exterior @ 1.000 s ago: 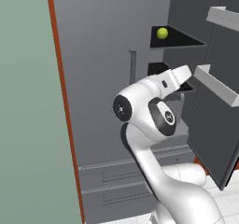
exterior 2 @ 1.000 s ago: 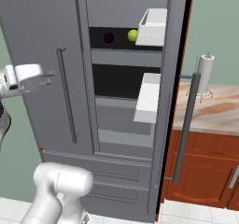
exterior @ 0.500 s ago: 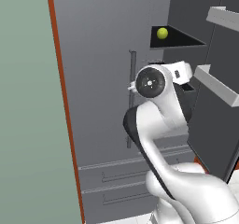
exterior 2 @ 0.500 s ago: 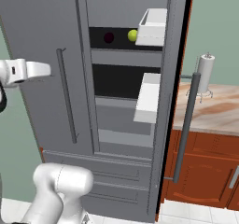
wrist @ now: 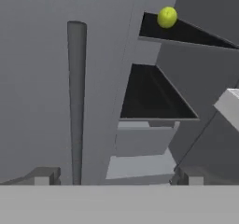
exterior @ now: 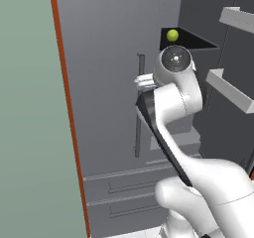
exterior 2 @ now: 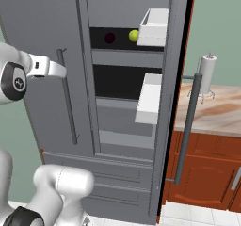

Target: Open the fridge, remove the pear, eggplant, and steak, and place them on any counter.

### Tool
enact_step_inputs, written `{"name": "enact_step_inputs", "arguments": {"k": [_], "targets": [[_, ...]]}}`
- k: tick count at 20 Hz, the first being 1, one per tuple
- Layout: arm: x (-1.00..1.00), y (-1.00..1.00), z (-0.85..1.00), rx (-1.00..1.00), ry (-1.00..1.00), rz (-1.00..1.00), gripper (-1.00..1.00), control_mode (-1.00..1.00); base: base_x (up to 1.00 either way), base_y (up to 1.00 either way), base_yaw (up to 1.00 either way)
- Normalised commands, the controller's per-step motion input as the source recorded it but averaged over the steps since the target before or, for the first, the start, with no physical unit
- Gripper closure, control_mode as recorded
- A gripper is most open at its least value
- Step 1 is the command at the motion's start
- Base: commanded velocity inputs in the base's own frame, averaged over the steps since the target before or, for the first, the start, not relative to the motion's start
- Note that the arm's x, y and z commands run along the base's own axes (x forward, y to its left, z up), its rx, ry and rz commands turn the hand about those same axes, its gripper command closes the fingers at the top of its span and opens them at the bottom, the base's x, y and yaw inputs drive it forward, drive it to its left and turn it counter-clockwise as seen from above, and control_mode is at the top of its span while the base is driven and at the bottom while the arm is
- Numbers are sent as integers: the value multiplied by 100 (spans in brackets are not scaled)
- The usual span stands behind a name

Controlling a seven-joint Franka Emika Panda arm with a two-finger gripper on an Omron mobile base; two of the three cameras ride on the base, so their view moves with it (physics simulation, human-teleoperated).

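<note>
The fridge (exterior: 101, 73) stands with its right door (exterior 2: 178, 55) swung open and its left door shut. On an upper shelf lie the yellow-green pear (exterior 2: 133, 35) and, to its left, the dark eggplant (exterior 2: 109, 37). The pear (exterior: 172, 34) also shows past my raised arm, and the pear (wrist: 167, 17) sits at the top of the hand view. The steak is hidden. My gripper (wrist: 116, 177) is open and empty, facing the fridge front beside the left door's bar handle (wrist: 77, 101). The gripper (exterior 2: 63, 71) hangs just left of that handle, well short of the shelves.
White door bins (exterior 2: 153, 26) jut from the open door, whose long bar handle (exterior 2: 188, 126) faces the room. To its right the counter (exterior 2: 216, 112) carries a paper towel holder (exterior 2: 206, 74) over reddish-brown cabinets. Drawer fronts (exterior 2: 113, 175) lie below the doors.
My elbow has lifted and folded up in front of the fridge. The hand has shifted from the shelf opening toward the left door's handle. The jaws have stayed open.
</note>
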Motion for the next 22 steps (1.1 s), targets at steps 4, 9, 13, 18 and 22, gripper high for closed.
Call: {"name": "enact_step_inputs", "arguments": {"k": [4,9,13,18,22], "targets": [[15,11,0,-1,17,6,-100,-100,0,0,0],[16,9,-19,1,1,4,-100,-100,0,0,0],[50,26,-41,3,0,4,-100,-100,0,0,0],[71,10,-30,5,1,7,-100,-100,0,0,0],[76,0,-11,9,0,0,-100,-100,0,0,0]]}}
